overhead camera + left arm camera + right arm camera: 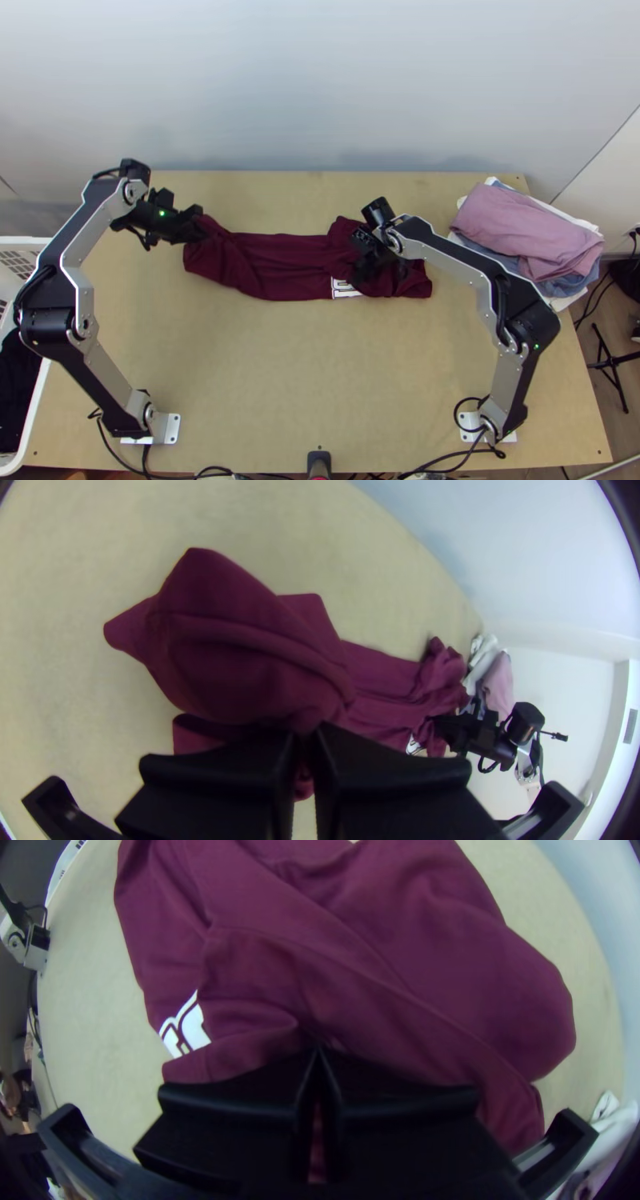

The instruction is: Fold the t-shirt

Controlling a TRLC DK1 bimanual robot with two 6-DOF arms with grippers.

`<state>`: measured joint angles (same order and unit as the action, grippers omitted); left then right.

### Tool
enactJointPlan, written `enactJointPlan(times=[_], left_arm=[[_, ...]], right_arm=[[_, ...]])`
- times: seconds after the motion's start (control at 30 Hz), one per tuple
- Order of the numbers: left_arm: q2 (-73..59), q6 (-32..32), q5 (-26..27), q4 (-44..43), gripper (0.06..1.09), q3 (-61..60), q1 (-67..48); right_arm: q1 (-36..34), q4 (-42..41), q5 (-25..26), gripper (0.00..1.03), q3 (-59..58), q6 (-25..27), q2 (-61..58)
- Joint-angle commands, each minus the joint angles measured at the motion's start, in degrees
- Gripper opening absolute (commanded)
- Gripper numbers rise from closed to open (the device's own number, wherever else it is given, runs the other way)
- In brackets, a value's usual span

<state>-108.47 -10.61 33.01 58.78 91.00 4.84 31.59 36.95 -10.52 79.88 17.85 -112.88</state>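
Note:
A maroon t-shirt (pixel 276 264) lies as a long narrow folded strip across the table, with a bit of white print near its right part. At its left end is my left gripper (pixel 196 226); in the left wrist view the left gripper (pixel 305 732) is shut on bunched cloth of the shirt (pixel 247 647). Over the strip's right part stands my right gripper (pixel 362 276). In the right wrist view the right gripper (pixel 317 1048) has its fingertips together on a fold of the shirt (pixel 400 940), beside the white print.
A pile of folded clothes (pixel 520 228), pink on top, lies at the table's back right. A white basket (pixel 32 408) with dark cloth stands at the left edge. Bare tabletop (pixel 320 368) stretches between the shirt and the near edge.

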Motion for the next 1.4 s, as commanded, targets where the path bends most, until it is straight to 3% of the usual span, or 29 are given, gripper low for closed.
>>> enactJointPlan(times=[0.0,0.1,0.23,0.3,0.6,0.93,1.37], left_arm=[[2.6,-2.8,0.1,1.6,0.10,6.4,-5.0],[2.7,-3.0,0.1,1.8,0.10,7.4,-7.6],[2.6,-3.8,0.0,1.8,0.10,8.8,-10.8],[2.0,-3.9,-0.2,1.8,0.10,10.2,-12.9],[-4.7,-6.9,-1.8,2.2,0.10,20.8,-23.2],[-16.6,-10.4,-1.9,3.2,0.10,38.9,-37.8],[-24.6,-19.5,-2.3,-18.0,0.10,38.5,-45.9]], right_arm=[[0.0,2.9,-0.9,0.20,0.5,-1.1,4.6],[0.4,7.6,-1.0,0.55,1.2,-1.6,6.5],[0.3,11.7,-1.0,0.84,1.9,-2.4,9.1],[-0.1,14.0,-1.0,0.92,2.6,-2.4,10.3],[-5.7,17.2,-1.0,0.95,-0.5,-2.9,18.9],[-15.9,18.4,-1.0,0.97,-12.5,-2.9,33.2],[-21.0,20.2,-0.6,0.97,-26.7,-5.2,49.0]])
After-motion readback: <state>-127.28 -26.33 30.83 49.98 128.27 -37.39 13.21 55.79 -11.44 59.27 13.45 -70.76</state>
